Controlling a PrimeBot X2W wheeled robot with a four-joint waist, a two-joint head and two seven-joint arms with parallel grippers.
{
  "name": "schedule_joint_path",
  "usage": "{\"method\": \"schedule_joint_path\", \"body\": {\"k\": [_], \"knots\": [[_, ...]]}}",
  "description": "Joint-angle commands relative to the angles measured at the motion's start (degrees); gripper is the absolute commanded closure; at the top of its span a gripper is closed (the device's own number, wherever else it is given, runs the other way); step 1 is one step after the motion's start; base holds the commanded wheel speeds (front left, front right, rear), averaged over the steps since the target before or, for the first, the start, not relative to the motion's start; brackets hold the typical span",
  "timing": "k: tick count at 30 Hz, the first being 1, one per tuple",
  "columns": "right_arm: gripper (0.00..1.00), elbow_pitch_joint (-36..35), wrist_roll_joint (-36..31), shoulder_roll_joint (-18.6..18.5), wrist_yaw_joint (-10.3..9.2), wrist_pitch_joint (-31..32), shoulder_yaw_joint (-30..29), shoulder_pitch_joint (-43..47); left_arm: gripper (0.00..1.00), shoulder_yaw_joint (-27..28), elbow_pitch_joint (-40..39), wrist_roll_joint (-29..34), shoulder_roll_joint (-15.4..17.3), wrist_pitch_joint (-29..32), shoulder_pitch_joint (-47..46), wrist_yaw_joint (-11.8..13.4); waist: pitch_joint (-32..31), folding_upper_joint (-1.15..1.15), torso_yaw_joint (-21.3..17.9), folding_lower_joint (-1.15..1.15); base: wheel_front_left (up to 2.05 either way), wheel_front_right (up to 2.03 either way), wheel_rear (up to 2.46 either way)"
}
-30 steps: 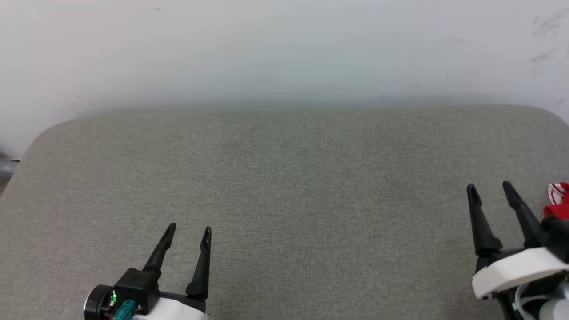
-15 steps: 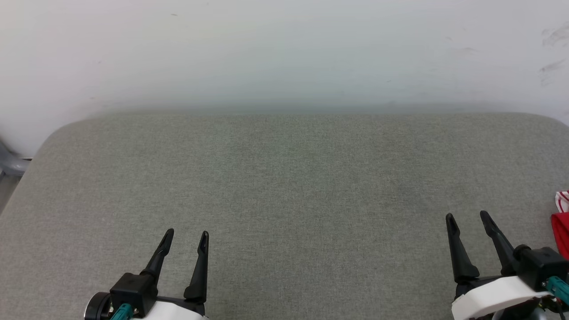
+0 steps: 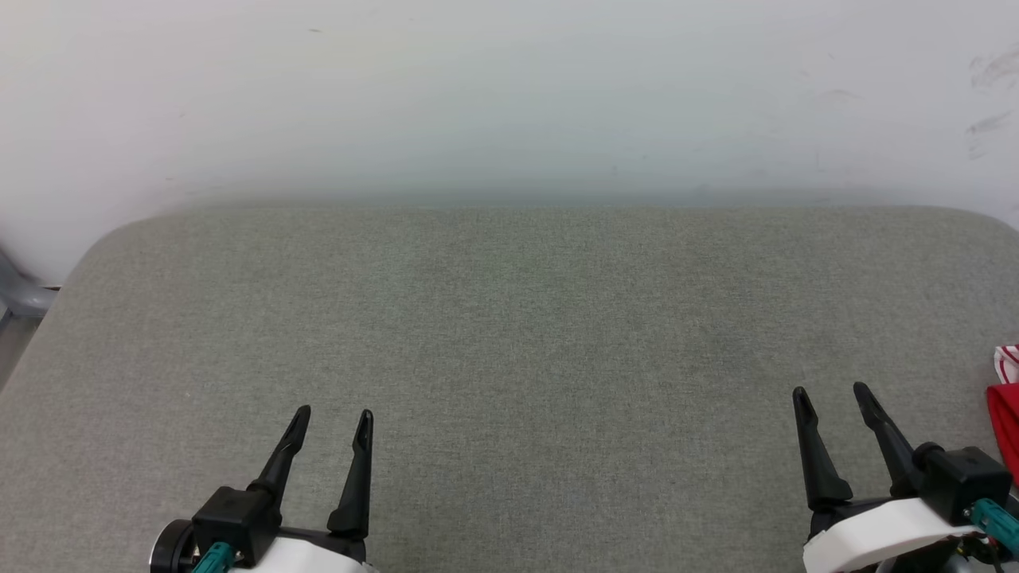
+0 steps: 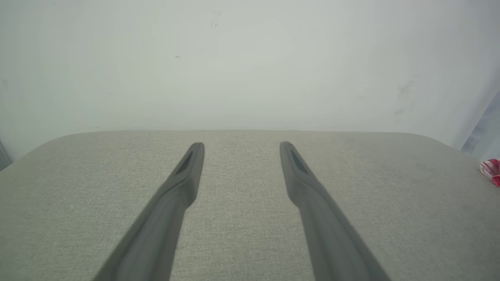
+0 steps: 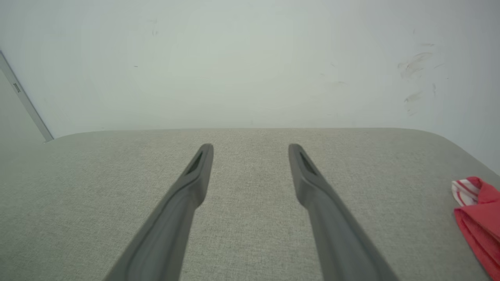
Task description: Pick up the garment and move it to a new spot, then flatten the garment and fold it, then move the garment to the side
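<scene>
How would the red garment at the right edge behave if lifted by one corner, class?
Probably floppy: the garment lies in soft folds, so it would likely sag and unfold. Likely light, as the cloth looks thin. Pushed, it may bunch on the woven surface rather than slide.

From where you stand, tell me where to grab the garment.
Probably the bunched red corner of the garment beside its striped trim, approached from its left with the open right end effector: that corner lies nearest; the rest runs off-frame.
</scene>
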Motion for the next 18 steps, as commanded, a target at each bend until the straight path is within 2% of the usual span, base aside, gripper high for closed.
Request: {"method": "schedule_joint_path", "body": {"k": [1,18], "knots": [[0.0,0.1,0.2,0.3,-0.06,-0.3,0.1,-0.4,0.0,0.3,-0.4,0.4,-0.3,-0.4,0.4,-0.3,0.0,0.0,0.0,0.0,0.0,0.0,0.0],[0.0,-0.6,-0.1,0.5,-0.06,0.1,-0.1,0.3,0.0,2.6,-0.5,1.5,-1.6,-0.4,0.3,-1.6,0.7,0.0,0.1,0.0,0.0,0.0,0.0]]}}
